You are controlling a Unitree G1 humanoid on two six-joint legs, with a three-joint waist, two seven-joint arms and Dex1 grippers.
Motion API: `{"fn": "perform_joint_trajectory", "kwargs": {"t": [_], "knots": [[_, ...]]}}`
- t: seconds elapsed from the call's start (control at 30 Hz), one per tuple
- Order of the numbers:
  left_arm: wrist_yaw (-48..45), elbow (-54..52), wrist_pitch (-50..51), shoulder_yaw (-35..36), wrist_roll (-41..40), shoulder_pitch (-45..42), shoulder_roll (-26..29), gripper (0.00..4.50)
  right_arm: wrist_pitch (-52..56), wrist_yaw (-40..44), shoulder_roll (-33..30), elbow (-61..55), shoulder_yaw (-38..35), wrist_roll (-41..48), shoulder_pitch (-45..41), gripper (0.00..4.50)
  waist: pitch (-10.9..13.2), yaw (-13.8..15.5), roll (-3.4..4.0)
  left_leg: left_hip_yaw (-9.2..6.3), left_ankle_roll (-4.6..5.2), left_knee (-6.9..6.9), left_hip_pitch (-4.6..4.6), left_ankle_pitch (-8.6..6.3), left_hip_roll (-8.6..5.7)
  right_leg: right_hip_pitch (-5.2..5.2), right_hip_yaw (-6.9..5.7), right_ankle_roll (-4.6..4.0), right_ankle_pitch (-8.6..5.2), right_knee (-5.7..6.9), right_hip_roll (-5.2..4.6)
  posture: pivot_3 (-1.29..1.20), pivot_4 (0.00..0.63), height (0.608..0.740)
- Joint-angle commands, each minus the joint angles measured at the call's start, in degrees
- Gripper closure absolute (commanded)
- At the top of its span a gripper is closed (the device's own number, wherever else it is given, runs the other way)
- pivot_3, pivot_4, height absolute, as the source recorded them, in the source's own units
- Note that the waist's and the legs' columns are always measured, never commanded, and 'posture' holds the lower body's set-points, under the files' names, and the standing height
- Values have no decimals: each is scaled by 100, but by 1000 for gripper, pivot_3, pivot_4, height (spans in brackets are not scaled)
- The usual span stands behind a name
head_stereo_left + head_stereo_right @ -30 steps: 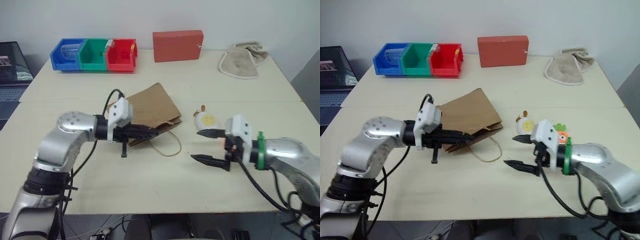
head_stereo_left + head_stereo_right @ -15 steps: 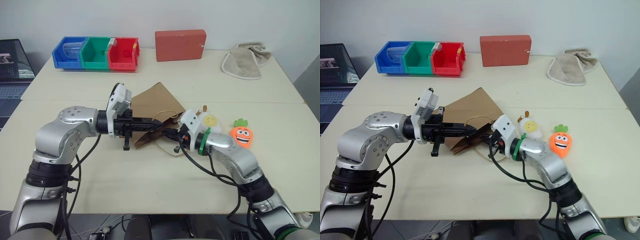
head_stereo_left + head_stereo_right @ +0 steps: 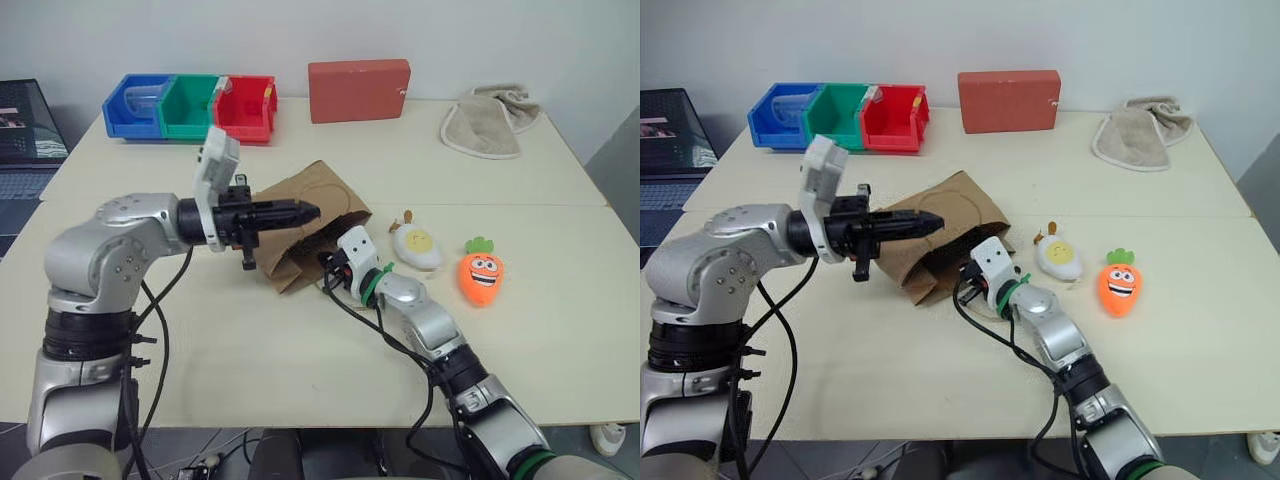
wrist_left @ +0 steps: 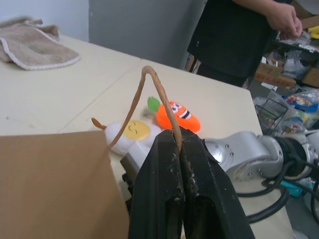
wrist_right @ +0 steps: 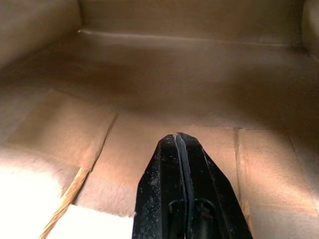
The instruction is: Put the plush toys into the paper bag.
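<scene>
The brown paper bag [image 3: 318,196] lies on the table with its mouth toward me. My left gripper [image 3: 308,211] is shut on the bag's upper twisted handle [image 4: 158,94] and holds that side lifted, so the mouth gapes. My right gripper [image 5: 177,135] is shut with nothing in it and pokes into the mouth, with brown paper all around it. Two plush toys lie on the table to the right of the bag: the white-and-yellow egg [image 3: 416,246] and the orange carrot [image 3: 481,275]. Neither gripper touches them.
Blue, green and red bins [image 3: 190,106], a red box [image 3: 358,90] and a beige cloth [image 3: 486,122] line the far edge. A laptop [image 3: 25,135] sits at the left. A person [image 4: 239,35] stands beyond the table's right end.
My left gripper has raised the handle, opening the bag's mouth. My right gripper closed, swung left past the toys and pushed into the mouth.
</scene>
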Motion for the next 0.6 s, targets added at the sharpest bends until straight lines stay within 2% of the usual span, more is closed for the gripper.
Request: {"fn": "perform_joint_trajectory", "kwargs": {"t": [0.03, 0.3, 0.6], "knots": [[37, 95, -173, 267, 10, -373, 159, 4500, 40, -81, 110, 94, -71, -107, -25, 4487, 0, -3, 0, 0, 0, 0, 3, 0, 0, 0, 0, 0, 0, 6, 0, 0, 150, 740], [-103, 507, -992, 244, 568, -1300, 460, 4500, 163, -147, 216, 177, -242, -180, -34, 4487, -1, -34, -2, 0, -3, 1, 8, 2, 0, 1, 2, -1, -1, 16, 3, 0, 150, 740], [-414, 429, -1890, -179, 1236, -1153, 484, 4500, 220, -96, 239, 129, -272, -227, -47, 4487, -1, -74, -1, 2, -2, 1, 8, 2, -1, 2, 4, -1, -1, 16, 2, 0, 150, 740]]}}
